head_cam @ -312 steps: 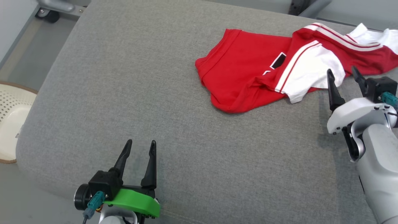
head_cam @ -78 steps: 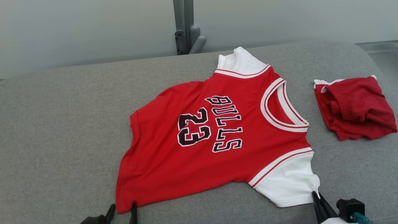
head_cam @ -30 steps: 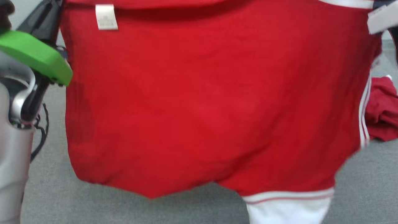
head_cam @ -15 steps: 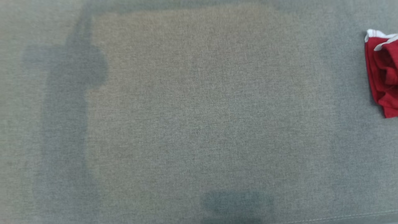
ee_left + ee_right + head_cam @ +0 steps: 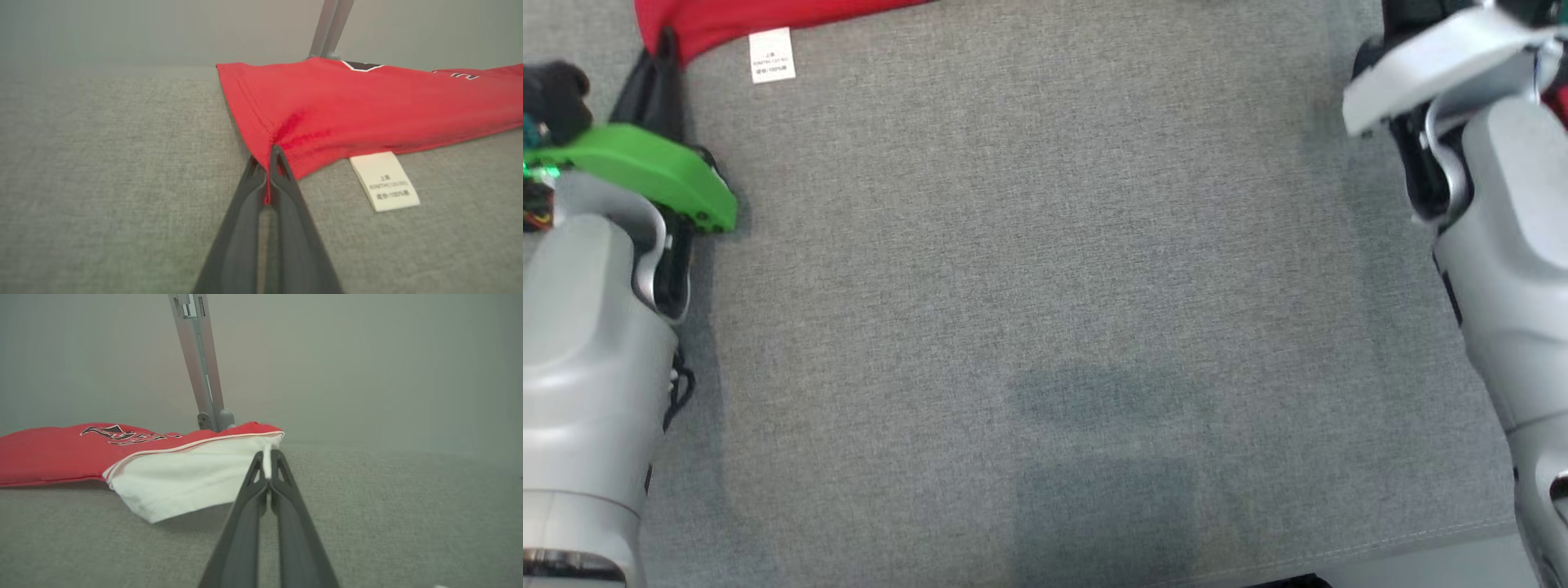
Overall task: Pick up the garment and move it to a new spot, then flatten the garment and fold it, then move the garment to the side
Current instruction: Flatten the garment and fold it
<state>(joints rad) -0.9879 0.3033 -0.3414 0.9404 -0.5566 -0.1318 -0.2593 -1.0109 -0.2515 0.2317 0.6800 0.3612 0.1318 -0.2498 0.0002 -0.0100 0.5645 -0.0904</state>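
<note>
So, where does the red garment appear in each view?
Head view: garment along the top left edge.
Left wrist view: garment from centre to right, corner pinched by left gripper.
Right wrist view: garment at left middle, sleeve pinched by right gripper.
Shared landmark: grey cushion beneath it.

Both arms stretch toward the far side, the pale left forearm [image 5: 588, 343] at the left edge and the right forearm [image 5: 1511, 269] at the right. The left claw [image 5: 267, 161] is pinched tight on the garment [image 5: 367, 106] at its red corner. The right claw [image 5: 266, 455] is pinched tight on its white sleeve edge.
</note>
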